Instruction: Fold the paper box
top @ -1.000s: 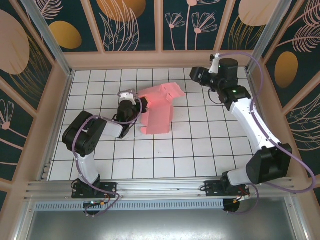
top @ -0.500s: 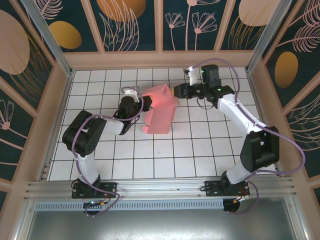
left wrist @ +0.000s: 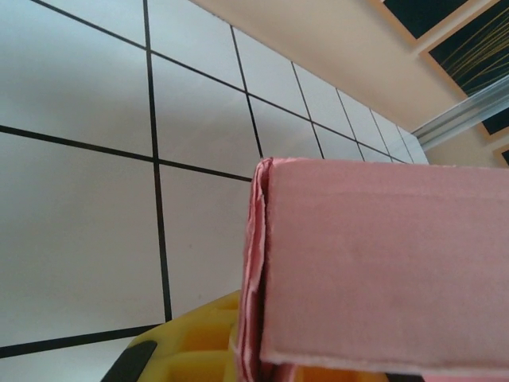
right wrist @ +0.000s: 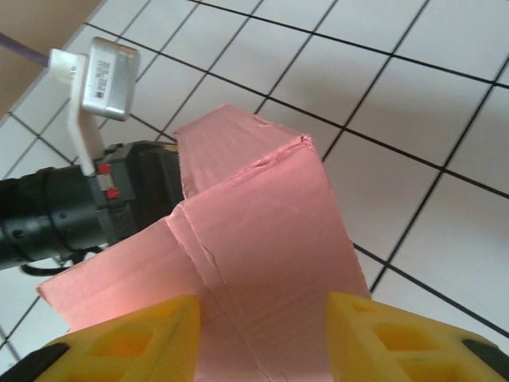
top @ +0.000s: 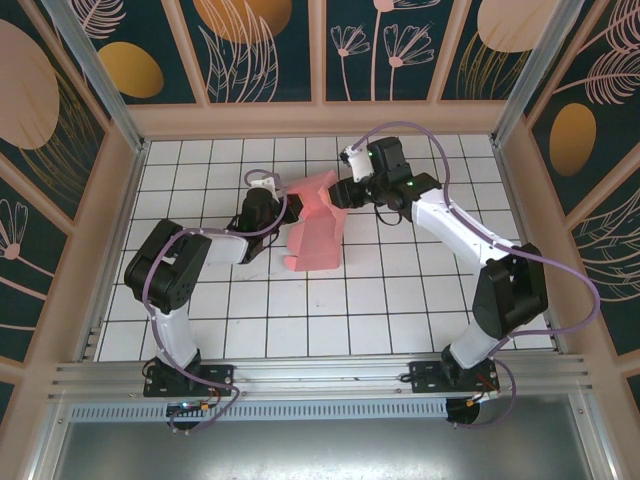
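Toward the far middle of the white tiled worktop [top: 400, 300], the paper box [top: 318, 230] is lying part-folded, its far panels lifting off the tiles and a flatter panel stretching toward the near side. And both arms are on it! On the box's left side, the left end effector [top: 277, 212] is pinching the card's edge, jaws squeezed down tight on the thin pink layers. From the left wrist view, the paper box [left wrist: 382, 263] is looming large, a doubled-over edge running down into the grip, with a yellow finger [left wrist: 187, 346] lying just beneath it.

Over at the box's far right corner, the right end effector [top: 340, 194] is reaching in from the right and meeting the raised flap. Down the right wrist view, its yellow fingers [right wrist: 131, 346] are standing partway apart with the paper box [right wrist: 262, 231] sitting between them. Whether they are actually pressing on the card is impossible to tell. Beyond the folded ridge in that same view, the left arm's black wrist and its small silver camera [right wrist: 106, 68] are sitting right against the box's other side.
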Available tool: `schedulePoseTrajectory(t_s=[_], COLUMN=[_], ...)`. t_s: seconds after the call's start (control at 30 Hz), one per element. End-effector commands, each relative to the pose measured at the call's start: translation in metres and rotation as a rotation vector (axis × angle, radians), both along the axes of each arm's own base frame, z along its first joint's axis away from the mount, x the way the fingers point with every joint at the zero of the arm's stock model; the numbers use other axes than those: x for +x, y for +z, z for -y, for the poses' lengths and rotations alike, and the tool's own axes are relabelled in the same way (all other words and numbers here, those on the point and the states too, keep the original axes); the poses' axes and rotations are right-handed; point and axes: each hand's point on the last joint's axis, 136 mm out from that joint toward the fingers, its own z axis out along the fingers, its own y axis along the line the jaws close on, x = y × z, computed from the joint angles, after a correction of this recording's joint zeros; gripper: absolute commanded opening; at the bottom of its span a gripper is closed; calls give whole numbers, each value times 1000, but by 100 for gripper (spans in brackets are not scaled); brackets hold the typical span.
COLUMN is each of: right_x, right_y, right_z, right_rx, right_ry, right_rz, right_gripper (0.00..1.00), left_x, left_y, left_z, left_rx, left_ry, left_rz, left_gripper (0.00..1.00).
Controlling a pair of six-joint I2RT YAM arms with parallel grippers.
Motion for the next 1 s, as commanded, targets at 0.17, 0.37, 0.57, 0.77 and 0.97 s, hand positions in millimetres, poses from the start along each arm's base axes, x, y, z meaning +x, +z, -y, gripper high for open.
schedulePoseTrajectory(t_s=[0.17, 0.37, 0.57, 0.77, 0.97], right_x=[3, -13, -17, -11, -15], right_y=[46, 46, 0, -35, -48], right_z=[17, 35, 29, 65, 90], right_rx=[114, 91, 77, 72, 109], right_ry=[-44, -77, -196, -368, -402], right_rz=[56, 97, -33, -152, -202], right_gripper=[51, 82, 86, 83, 81], left_x=[7, 14, 17, 17, 19], left_y=[24, 25, 35, 36, 40], left_z=[1, -8, -5, -10, -12], left_rx=[-19, -53, -97, -151, -212], left_ry=[18, 90, 97, 114, 116], left_rz=[29, 6, 20, -5, -15], left_gripper=[0, 0, 0, 0, 0])
